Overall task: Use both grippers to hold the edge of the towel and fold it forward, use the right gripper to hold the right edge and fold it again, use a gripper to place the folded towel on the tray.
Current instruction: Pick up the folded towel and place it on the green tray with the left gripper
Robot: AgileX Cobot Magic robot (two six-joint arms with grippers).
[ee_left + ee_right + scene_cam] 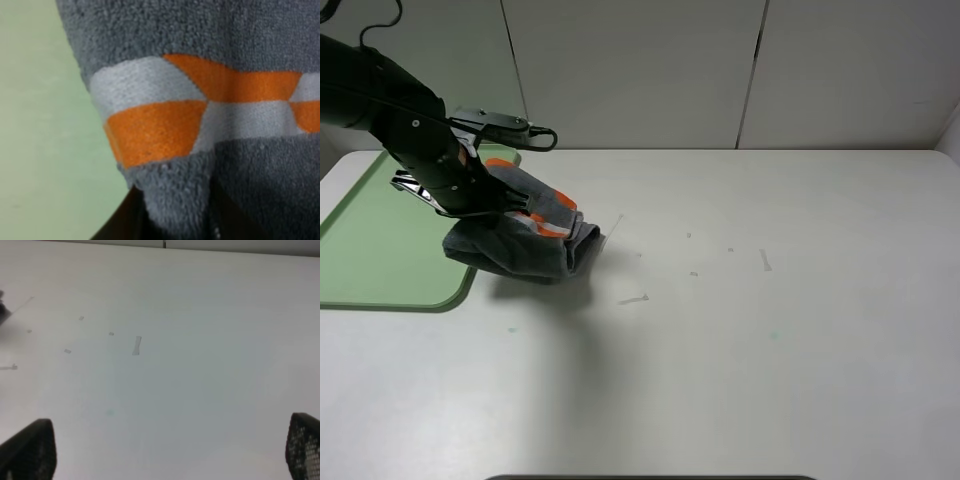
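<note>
Folded towel (525, 235) pinched in L jaws by tray (380, 250), R jaws wide open, empty.

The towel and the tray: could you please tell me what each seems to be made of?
The towel looks like terry cotton or a similar cloth: a fuzzy looped pile, matte, with woven orange and white bands. The tray looks like smooth pale green plastic with a soft sheen, rounded corners and a low moulded rim, though the exact material cannot be confirmed.
</note>
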